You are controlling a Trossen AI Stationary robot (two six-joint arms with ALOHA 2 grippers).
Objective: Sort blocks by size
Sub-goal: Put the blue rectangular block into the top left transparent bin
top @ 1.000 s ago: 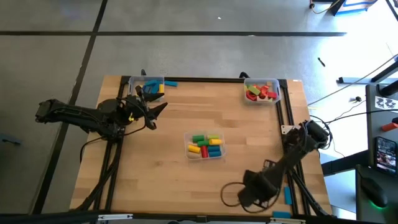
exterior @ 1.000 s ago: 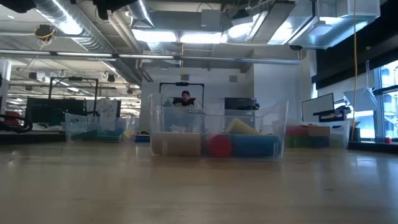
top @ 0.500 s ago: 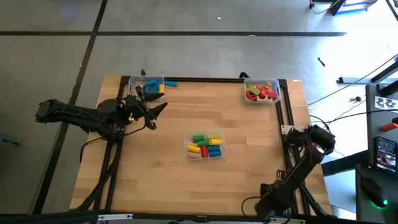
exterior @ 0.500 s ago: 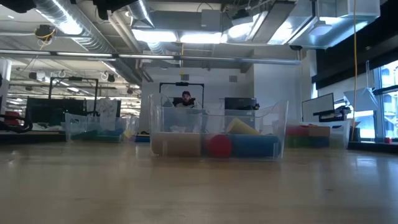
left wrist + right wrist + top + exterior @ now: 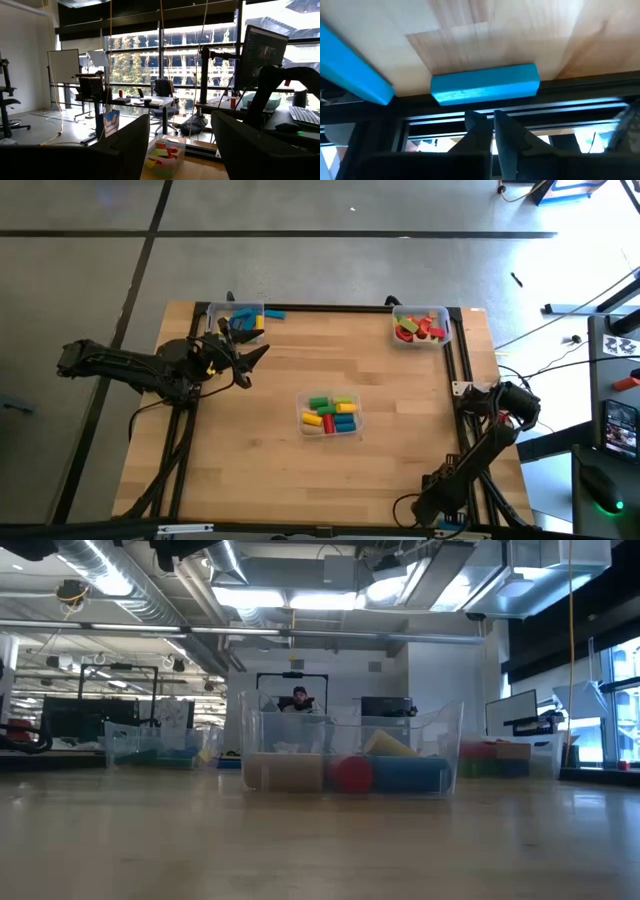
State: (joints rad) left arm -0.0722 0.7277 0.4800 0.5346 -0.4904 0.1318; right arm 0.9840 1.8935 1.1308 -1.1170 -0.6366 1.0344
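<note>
My right gripper (image 5: 493,122) sits clenched and empty, lower right, beside a long blue wooden bar (image 5: 485,84); left gripper (image 5: 255,360) gapes, upper left.

Robotics lab: monitors (image 5: 260,52), whiteboard (image 5: 63,66), ducting (image 5: 120,585).

Finding no readable text, label, brand, number or sign anywhere; showing only blank surfaces and marks too small or blurred for reading.
</note>
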